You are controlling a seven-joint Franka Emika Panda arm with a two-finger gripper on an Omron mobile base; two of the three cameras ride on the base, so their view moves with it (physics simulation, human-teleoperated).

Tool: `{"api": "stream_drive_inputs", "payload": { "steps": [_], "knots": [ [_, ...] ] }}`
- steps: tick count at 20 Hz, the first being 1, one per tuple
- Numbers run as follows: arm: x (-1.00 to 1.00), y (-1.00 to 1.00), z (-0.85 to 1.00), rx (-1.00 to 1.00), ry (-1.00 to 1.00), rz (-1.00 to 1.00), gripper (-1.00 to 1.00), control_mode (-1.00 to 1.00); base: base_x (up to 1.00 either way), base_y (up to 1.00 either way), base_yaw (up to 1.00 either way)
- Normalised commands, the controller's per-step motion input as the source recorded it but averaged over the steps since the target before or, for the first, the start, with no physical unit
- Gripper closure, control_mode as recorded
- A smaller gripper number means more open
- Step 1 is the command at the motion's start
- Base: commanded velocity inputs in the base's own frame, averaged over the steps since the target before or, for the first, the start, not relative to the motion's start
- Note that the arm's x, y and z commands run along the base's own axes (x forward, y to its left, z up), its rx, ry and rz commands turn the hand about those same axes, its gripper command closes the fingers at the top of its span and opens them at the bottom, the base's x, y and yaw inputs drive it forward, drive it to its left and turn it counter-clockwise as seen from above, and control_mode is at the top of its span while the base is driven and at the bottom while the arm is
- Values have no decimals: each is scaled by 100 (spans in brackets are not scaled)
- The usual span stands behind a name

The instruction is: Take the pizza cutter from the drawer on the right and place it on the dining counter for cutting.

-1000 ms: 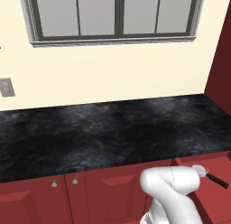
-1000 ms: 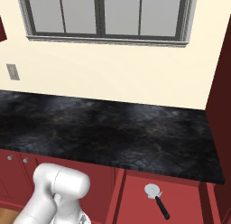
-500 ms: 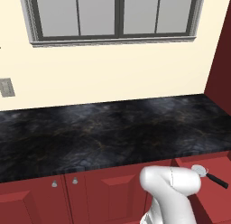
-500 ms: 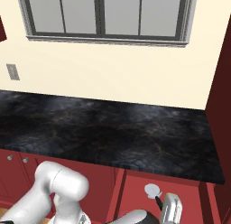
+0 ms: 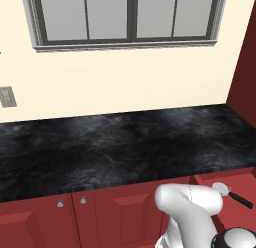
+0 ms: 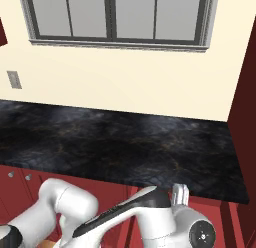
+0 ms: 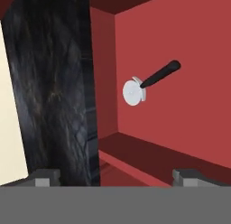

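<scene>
The pizza cutter (image 7: 134, 92), a small silver wheel on a dark handle, lies on the red floor of the open drawer (image 7: 180, 114). In the hand view it is ahead of my gripper (image 7: 116, 175) and well apart from it. The fingertips (image 7: 43, 177) stand wide apart with nothing between them, so the gripper is open. From the left base view the pizza cutter (image 5: 231, 192) shows in the drawer (image 5: 245, 184) at the lower right, beside my white arm (image 5: 190, 207). In the right base view my arm (image 6: 150, 212) lies across the drawer and covers it. The dining counter is out of view.
A black marbled worktop (image 5: 120, 142) runs under a cream wall and a window (image 5: 130, 17). Red cabinet doors with round knobs (image 5: 60, 203) sit below it to the left. A tall red cabinet side (image 5: 245, 77) closes the right end. The worktop's edge (image 7: 49, 92) hangs just above the drawer.
In the right base view my arm has swung in over the drawer and now covers the pizza cutter. The cutter itself has not moved. The gripper stays open.
</scene>
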Motion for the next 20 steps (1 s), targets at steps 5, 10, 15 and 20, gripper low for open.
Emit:
{"api": "stream_drive_inputs", "payload": {
  "steps": [5,10,15,20],
  "knots": [
    [46,-21,0,-1,15,23,-100,-100,0,0,0],
    [23,-25,0,-7,22,38,-100,-100,0,0,0],
    [13,-28,-29,-15,16,43,-100,-100,0,0,0],
    [25,-5,-63,-10,3,58,-100,-100,0,0,0]
  ]
}}
